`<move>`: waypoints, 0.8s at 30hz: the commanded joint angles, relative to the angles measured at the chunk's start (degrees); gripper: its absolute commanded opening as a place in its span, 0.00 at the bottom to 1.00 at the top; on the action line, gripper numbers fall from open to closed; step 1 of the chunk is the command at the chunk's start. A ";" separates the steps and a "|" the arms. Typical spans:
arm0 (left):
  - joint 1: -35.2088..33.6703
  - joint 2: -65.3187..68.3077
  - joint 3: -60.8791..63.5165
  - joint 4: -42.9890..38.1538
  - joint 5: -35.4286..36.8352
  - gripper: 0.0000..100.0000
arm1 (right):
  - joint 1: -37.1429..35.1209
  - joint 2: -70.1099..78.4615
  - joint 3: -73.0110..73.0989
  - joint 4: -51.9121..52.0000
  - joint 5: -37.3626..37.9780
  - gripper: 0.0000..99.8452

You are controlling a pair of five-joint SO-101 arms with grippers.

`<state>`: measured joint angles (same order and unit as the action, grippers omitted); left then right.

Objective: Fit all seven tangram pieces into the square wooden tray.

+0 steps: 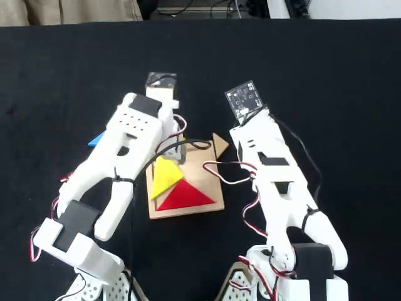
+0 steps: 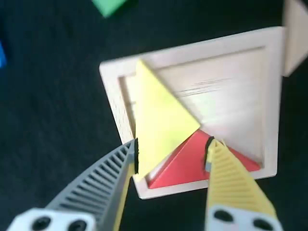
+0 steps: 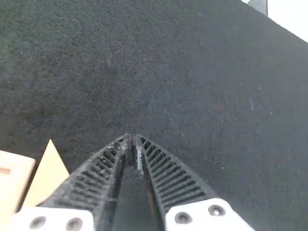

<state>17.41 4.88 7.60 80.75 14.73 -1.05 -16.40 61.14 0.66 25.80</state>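
The square wooden tray [image 1: 208,170] lies between the two arms. In it a red triangle [image 1: 186,196] lies flat along the near side. A yellow triangle [image 2: 159,120] rests askew, one corner over the tray rim [image 2: 113,91] and one edge overlapping the red triangle [image 2: 187,163]. My left gripper [image 2: 171,149] is open just above them, its grey finger [image 2: 122,166] against the yellow triangle's edge and its yellow finger [image 2: 226,168] over the red one. My right gripper [image 3: 132,143] is shut on nothing over bare cloth beyond the tray, beside a wood-coloured triangle [image 3: 46,173].
A blue piece [image 1: 95,139] lies on the cloth left of the left arm, and a green piece [image 2: 109,6] sits beyond the tray. The wood-coloured triangle [image 1: 219,143] touches the tray's far right corner. Black cloth covers the table all round.
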 commanded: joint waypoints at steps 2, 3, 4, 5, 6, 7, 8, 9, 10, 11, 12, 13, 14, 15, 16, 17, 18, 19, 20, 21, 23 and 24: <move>-3.47 0.26 1.89 -7.38 -6.86 0.24 | 0.53 -0.04 -0.31 -1.05 -0.44 0.01; -4.62 0.88 3.91 -9.58 -7.65 0.24 | 0.53 -0.04 -0.31 -1.05 -0.44 0.01; -5.85 1.67 5.67 -11.78 -8.62 0.24 | 0.53 -0.04 -0.31 -1.05 -0.44 0.01; -6.90 2.20 7.25 -14.07 -9.58 0.24 | 0.53 -0.04 -0.31 -1.05 -0.44 0.01; -7.69 2.73 9.01 -16.53 -10.55 0.24 | 0.53 -0.04 -0.31 -1.05 -0.44 0.01; -8.22 3.16 10.86 -18.81 -11.16 0.24 | 0.53 -0.04 -0.31 -1.05 -0.44 0.01; -8.40 3.34 12.44 -20.40 -11.43 0.24 | 0.53 -0.04 -0.31 -1.05 -0.44 0.01; -8.22 3.43 13.58 -21.36 -11.52 0.24 | 0.53 -0.04 -0.31 -1.05 -0.44 0.01; -7.96 3.43 14.46 -21.45 -11.52 0.24 | 0.53 -0.04 -0.31 -1.05 -0.44 0.01; -7.25 3.25 15.08 -21.45 -11.52 0.24 | 0.53 -0.04 -0.31 -1.05 -0.44 0.01; -6.64 2.81 15.69 -21.36 -11.43 0.24 | 0.53 -0.04 -0.31 -1.23 -0.44 0.01; -5.85 2.29 16.40 -20.92 -11.43 0.24 | 0.53 -0.04 -0.31 -1.23 -0.44 0.01; -5.14 1.58 16.75 -20.04 -11.16 0.24 | 0.53 -0.04 -0.31 -1.23 -0.44 0.01; -4.53 0.70 17.10 -19.25 -10.29 0.24 | 0.53 -0.04 -0.31 -1.23 -0.44 0.01; -3.91 -0.18 17.63 -18.73 -9.49 0.24 | 0.53 -0.04 -0.31 -1.23 -0.44 0.01; -3.30 -1.32 17.71 -17.93 -8.97 0.24 | 0.53 -0.04 -0.31 -1.23 -0.44 0.01; -2.86 -2.37 18.07 -16.97 -8.70 0.24 | 0.53 -0.04 -0.31 -1.23 -0.44 0.01; -2.33 -3.52 18.42 -16.35 -8.70 0.24 | 0.53 -0.04 -0.31 -1.23 -0.44 0.01; -1.98 -4.66 18.68 -15.74 -8.79 0.24 | 0.53 -0.04 -0.31 -1.23 -0.44 0.01; -1.89 -5.89 19.21 -15.38 -8.79 0.24 | 0.53 -0.04 -0.31 -1.23 -0.44 0.01; -2.33 -8.26 20.00 -15.82 -9.05 0.24 | 0.53 -0.04 -0.31 -1.23 -0.44 0.01; -2.59 -9.41 19.82 -15.91 -9.05 0.24 | 0.53 -0.04 -0.31 -1.23 -0.44 0.01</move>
<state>14.86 1.36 27.47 64.75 5.49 -1.05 -16.40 61.14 0.66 25.80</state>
